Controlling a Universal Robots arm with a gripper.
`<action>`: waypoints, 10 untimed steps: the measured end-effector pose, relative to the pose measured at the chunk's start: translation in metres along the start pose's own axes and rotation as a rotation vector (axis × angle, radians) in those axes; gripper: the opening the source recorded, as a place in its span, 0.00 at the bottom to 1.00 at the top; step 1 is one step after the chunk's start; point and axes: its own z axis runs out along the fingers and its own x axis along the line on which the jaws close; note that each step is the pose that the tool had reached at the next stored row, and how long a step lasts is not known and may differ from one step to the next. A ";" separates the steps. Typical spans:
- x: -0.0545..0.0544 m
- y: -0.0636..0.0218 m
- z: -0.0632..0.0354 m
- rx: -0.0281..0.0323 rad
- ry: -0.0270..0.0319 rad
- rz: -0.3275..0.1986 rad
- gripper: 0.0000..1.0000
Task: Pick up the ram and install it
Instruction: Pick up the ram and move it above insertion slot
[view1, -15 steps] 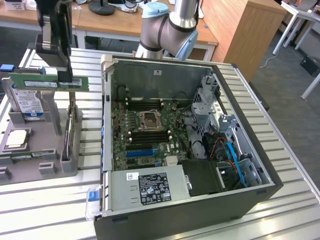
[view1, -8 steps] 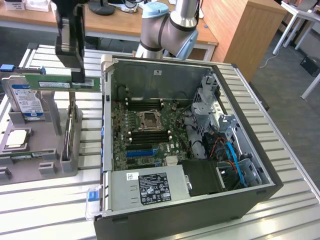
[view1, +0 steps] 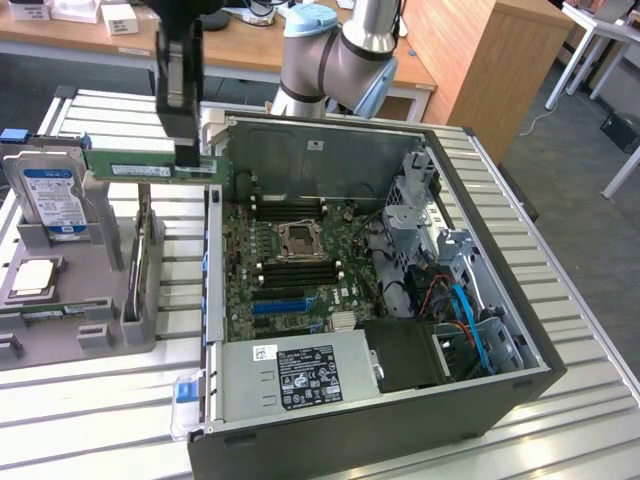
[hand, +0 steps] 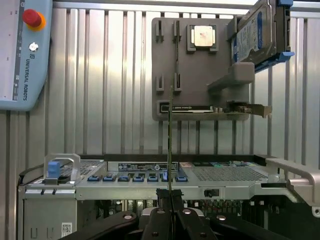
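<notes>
Tool (view1: 187, 152) is pinching the ram (view1: 130, 168), with the grip set toward its case-side end. The ram hangs level in the air over the grey parts fixture (view1: 95, 325) on the worktop (view1: 100, 425). It sits at the exterior view's left of the open PC case (view1: 300, 150), not yet in a slot.

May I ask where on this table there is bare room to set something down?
Bare slats at the exterior view's lower left, below the grey holder, and on its right, beside the case. Between holder and case is tight.
</notes>
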 end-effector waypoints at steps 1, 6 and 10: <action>0.000 -0.0040 -0.0001 -0.0001 0.0001 0.000 0.12; 0.000 -0.0238 -0.0004 -0.0001 0.0001 0.000 0.12; 0.000 -0.0399 -0.0006 0.0000 0.0000 0.000 0.12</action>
